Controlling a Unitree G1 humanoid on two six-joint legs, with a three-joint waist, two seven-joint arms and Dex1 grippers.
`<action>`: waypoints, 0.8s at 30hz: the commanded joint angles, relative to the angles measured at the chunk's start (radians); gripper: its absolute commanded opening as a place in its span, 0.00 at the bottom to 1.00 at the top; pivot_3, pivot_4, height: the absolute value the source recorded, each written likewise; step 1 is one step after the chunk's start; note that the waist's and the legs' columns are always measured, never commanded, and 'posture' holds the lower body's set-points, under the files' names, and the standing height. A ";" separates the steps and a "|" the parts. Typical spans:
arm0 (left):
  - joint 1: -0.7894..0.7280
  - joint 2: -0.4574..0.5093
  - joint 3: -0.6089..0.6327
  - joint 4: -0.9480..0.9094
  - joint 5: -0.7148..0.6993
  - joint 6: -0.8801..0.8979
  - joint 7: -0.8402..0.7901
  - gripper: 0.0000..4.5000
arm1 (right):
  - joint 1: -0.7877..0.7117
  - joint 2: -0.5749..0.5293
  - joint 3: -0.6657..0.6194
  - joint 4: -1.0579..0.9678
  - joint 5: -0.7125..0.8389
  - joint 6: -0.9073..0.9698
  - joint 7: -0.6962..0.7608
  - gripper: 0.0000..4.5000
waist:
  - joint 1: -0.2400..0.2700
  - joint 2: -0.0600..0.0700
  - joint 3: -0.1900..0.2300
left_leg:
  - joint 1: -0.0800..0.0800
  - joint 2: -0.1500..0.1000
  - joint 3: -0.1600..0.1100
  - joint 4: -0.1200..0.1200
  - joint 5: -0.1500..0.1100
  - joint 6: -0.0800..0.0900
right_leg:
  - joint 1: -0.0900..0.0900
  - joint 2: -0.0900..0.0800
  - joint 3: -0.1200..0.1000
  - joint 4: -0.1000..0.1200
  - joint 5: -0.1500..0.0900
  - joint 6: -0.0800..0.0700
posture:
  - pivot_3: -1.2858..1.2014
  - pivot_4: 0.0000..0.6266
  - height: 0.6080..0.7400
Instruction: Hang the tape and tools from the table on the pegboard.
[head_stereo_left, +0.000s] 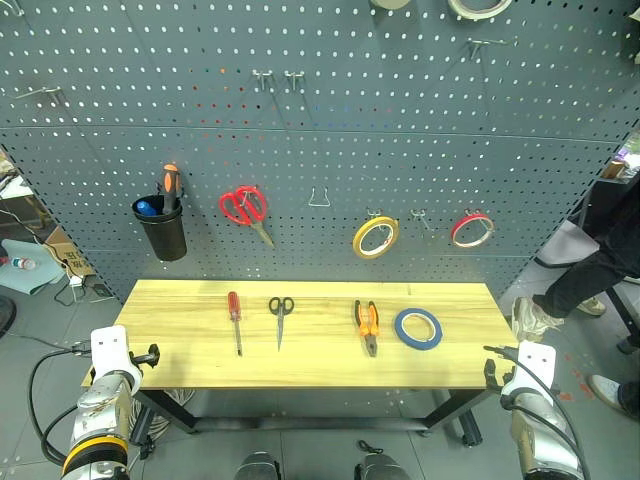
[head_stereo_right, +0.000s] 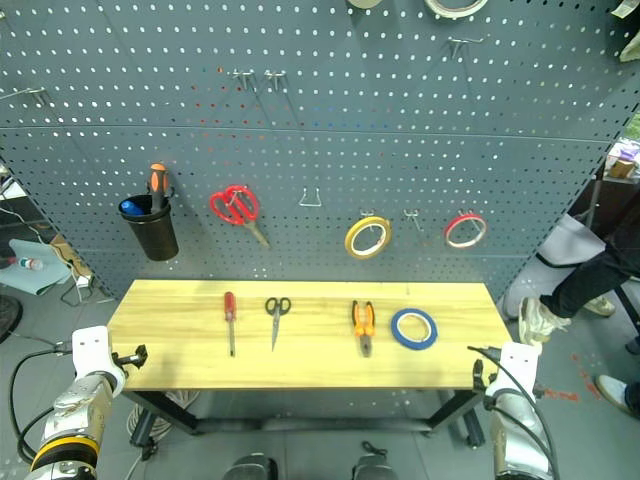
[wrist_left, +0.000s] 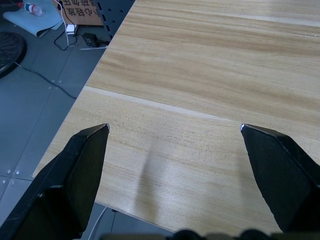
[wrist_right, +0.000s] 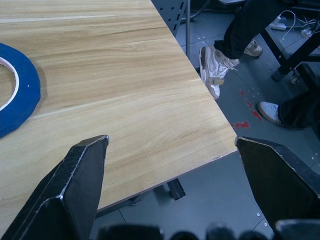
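Four items lie in a row on the light-wood table (head_stereo_left: 180, 330): a red-handled screwdriver (head_stereo_left: 235, 320), small black scissors (head_stereo_left: 281, 318), orange-and-black pliers (head_stereo_left: 367, 325) and the blue tape ring (head_stereo_left: 418, 328). The dark grey pegboard (head_stereo_left: 320, 140) rises behind them. My left gripper (wrist_left: 175, 135) is open over the table's near left corner, nothing between its fingers. My right gripper (wrist_right: 172, 142) is open at the near right corner, the tape (wrist_right: 29, 92) lying a short way inward of it. Both hands (head_stereo_left: 150, 355) (head_stereo_left: 493, 368) hang low at the table's ends.
On the pegboard hang a black cup (head_stereo_left: 162, 228) with an orange-handled screwdriver, large red scissors (head_stereo_left: 244, 208), a yellow roll (head_stereo_left: 375, 237) and a red roll (head_stereo_left: 472, 229). Bare hooks (head_stereo_left: 319, 197) sit between them. A seated person's legs and shoes (wrist_right: 215, 70) are right of the table.
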 joint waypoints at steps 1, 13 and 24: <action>-0.013 0.009 0.003 -0.028 -0.007 -0.014 0.001 1.00 | -0.009 -0.006 -0.004 -0.033 0.001 -0.008 -0.006 1.00 | 0.000 0.000 0.000 | 0.000 0.000 0.000 0.000 0.000 0.000 | 0.000 0.000 0.000 0.000 0.000 0.000 | 0.57 0.00 1.00; 0.128 0.014 -0.025 -0.441 -0.128 0.173 -0.192 1.00 | 0.013 -0.124 0.123 -0.201 -0.052 0.053 0.156 1.00 | 0.005 0.004 0.031 | 0.000 0.000 0.000 0.001 0.000 0.000 | -0.001 -0.001 0.002 0.000 0.000 0.000 | 0.58 0.17 1.00; 0.150 0.226 -0.210 -1.123 -0.426 0.491 -0.602 1.00 | -0.087 -0.400 0.269 -0.367 0.023 0.260 0.588 1.00 | 0.032 0.010 0.170 | -0.004 -0.001 -0.001 0.009 0.000 0.000 | -0.003 -0.001 0.007 -0.001 -0.001 -0.001 | 0.59 0.45 1.00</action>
